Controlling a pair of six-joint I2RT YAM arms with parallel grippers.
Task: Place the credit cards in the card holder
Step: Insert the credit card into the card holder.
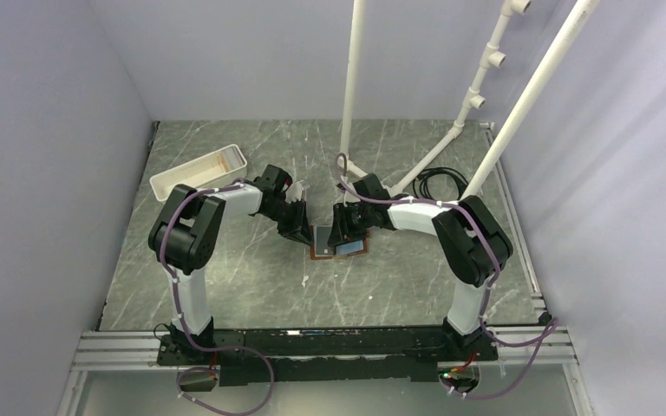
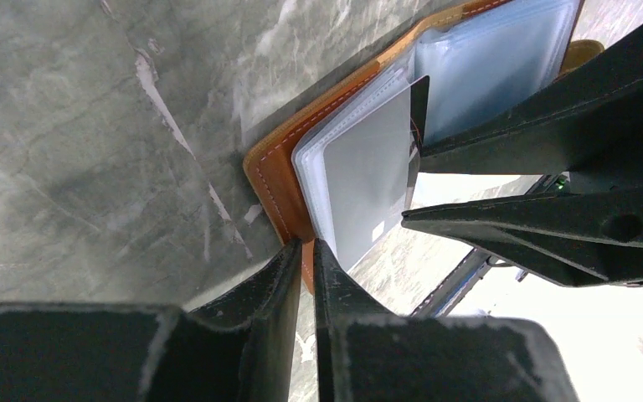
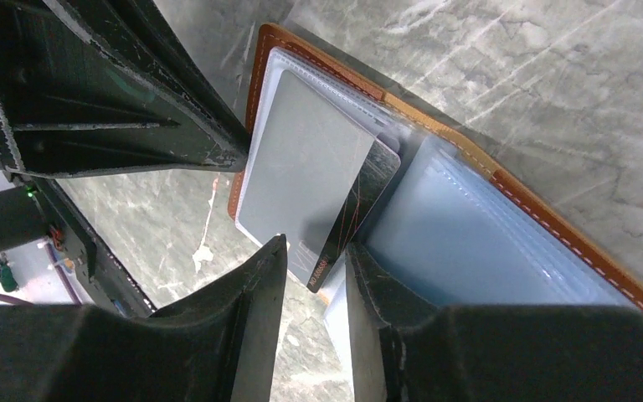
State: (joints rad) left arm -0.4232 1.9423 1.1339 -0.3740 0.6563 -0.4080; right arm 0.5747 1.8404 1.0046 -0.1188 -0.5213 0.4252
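The brown leather card holder (image 1: 319,251) lies open between both grippers, its clear sleeves (image 3: 477,243) fanned out. A grey credit card (image 3: 306,167) sits in the left-hand sleeve; it also shows in the left wrist view (image 2: 364,167). The grey card's dark end (image 3: 358,209) stands tilted at the fold, its lower corner between my right gripper's fingers. My right gripper (image 3: 316,251) is open around that corner, not pinching it. My left gripper (image 2: 304,249) is shut on the card holder's leather edge (image 2: 272,176).
A long white tray (image 1: 198,172) stands at the back left. White pipes (image 1: 351,78) rise from the back of the table, and a black cable (image 1: 440,182) coils at the back right. Walls close in on both sides.
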